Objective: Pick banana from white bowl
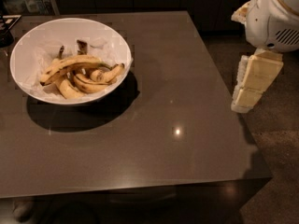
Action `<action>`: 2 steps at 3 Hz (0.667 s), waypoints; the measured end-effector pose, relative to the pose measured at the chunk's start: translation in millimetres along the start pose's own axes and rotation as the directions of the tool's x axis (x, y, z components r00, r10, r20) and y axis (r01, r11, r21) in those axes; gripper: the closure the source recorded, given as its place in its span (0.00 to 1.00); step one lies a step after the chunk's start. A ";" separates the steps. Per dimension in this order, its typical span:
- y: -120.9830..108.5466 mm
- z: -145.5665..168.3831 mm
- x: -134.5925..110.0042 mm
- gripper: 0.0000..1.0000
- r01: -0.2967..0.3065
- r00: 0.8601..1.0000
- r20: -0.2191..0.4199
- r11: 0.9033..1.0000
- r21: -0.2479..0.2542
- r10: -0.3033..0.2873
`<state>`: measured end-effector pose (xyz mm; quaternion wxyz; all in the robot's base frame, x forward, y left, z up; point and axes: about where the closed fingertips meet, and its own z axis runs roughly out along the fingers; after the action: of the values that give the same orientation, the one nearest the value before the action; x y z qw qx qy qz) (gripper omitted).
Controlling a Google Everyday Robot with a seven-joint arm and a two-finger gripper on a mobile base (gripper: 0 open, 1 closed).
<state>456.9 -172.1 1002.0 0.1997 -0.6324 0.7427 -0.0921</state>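
Observation:
The white bowl (35,41) stands on the dark table at the far left. Several bananas lie in it. The banana (70,64), the longest one, yellow with brown speckles, lies on top, running from lower left to upper right. Shorter curved bananas (96,76) lie under and beside it. My gripper (252,83) hangs pale and blocky below the white arm (271,17) at the right, off the table's right edge and far from the bowl. It holds nothing that I can see.
The dark grey table (177,78) stretches between the bowl and the gripper, and its right edge lies just left of the gripper. A dark object (7,29) sits at the far left edge. Speckled floor (275,143) lies to the right.

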 end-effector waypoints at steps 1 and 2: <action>-8.9 1.3 -32.9 0.00 0.065 0.997 0.038 0.998 0.007 -0.066; -19.0 10.4 -74.3 0.00 0.176 0.983 0.059 0.984 -0.011 -0.175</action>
<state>487.2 -101.9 1013.4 0.2070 -0.6993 0.6789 -0.0849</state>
